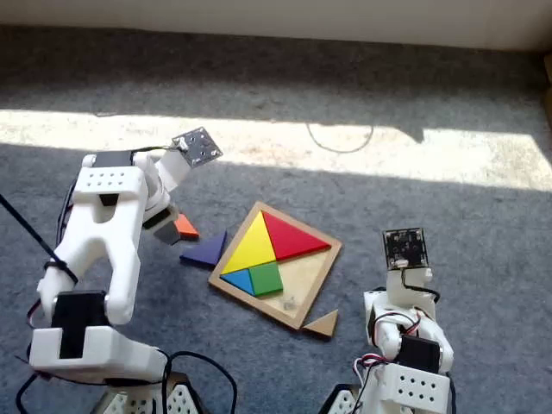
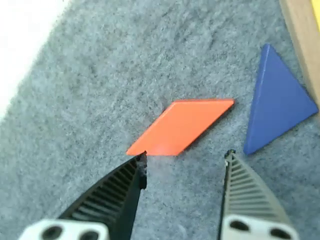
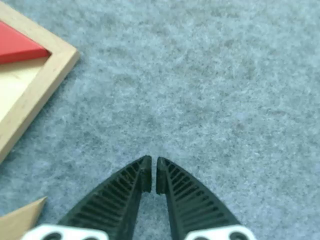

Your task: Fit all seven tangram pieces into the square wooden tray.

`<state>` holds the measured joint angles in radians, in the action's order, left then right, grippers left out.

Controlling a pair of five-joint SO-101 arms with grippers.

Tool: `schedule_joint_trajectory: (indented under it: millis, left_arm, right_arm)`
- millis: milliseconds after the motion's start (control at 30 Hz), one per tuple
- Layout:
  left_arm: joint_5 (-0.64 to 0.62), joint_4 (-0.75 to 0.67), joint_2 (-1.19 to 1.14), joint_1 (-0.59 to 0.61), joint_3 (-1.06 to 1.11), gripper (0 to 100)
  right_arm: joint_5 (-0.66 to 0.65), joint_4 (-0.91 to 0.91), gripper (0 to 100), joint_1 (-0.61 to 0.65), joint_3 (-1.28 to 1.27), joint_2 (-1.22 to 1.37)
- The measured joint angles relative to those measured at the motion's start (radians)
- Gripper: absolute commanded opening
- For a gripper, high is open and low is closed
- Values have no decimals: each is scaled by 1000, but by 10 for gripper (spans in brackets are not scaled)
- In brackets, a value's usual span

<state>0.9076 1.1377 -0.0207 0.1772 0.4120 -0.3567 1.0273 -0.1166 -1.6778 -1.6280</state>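
Parallelogram (image 2: 181, 127) lies just ahead of the left gripper (image 2: 186, 156), jaws wide, empty. High view adds the tray (image 1: 302, 272), partly filled.

From the high view, my own left arm (image 1: 103, 250) covers part of the orange piece (image 1: 187, 228), so one end of it is lost to me. My left wrist view cuts the wooden tray (image 2: 305, 40) down to a strip of rim. My right wrist view crops it to one corner, with a slice of the red triangle (image 3: 17, 47) and the tip of the tan triangle (image 3: 17, 222). A small mark (image 1: 289, 302) on the tray's bare floor is too small to make out.
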Motion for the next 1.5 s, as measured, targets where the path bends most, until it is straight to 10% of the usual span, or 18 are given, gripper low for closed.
schedule_joint_trajectory:
  millis: [667, 867, 1200, 1500]
  left_arm:
    - [71, -66, -298, -8, -161, 8]
    - [61, 123, -304, -3, -261, 6]
    - [-250, 509, -307, -120, -539, 5]
    - [-566, 566, -307, -364, -557, 5]
  right_arm:
    - [0, 0, 34, 0, 0, 0]
    - [0, 0, 34, 0, 0, 0]
    - [0, 0, 34, -8, 0, 0]
    - [0, -41, 34, -81, 0, 0]
